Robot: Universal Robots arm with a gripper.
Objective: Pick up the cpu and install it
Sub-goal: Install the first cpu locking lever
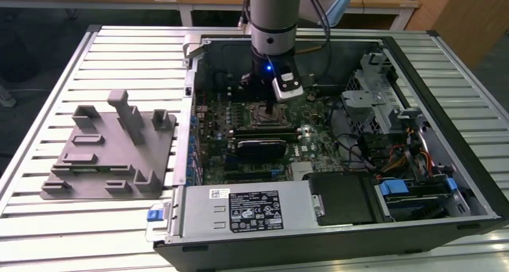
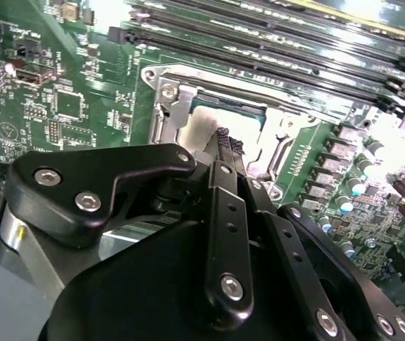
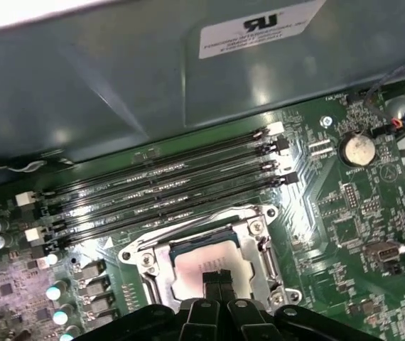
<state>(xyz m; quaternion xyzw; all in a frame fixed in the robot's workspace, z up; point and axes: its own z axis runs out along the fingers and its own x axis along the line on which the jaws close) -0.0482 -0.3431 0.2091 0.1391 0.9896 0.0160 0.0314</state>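
The small flat square cpu with a silver metal top (image 3: 192,264) (image 2: 201,131) lies inside the black motherboard socket with its metal frame (image 3: 258,226) on the green circuit board (image 3: 344,213) — right beneath the arm's black jaws. The jaws are closed tip to tip with nothing between them, their ends over the cpu's top — whether they touch it, I cannot tell. The open computer case (image 1: 445,224) stands on the slatted metal table (image 1: 119,51).
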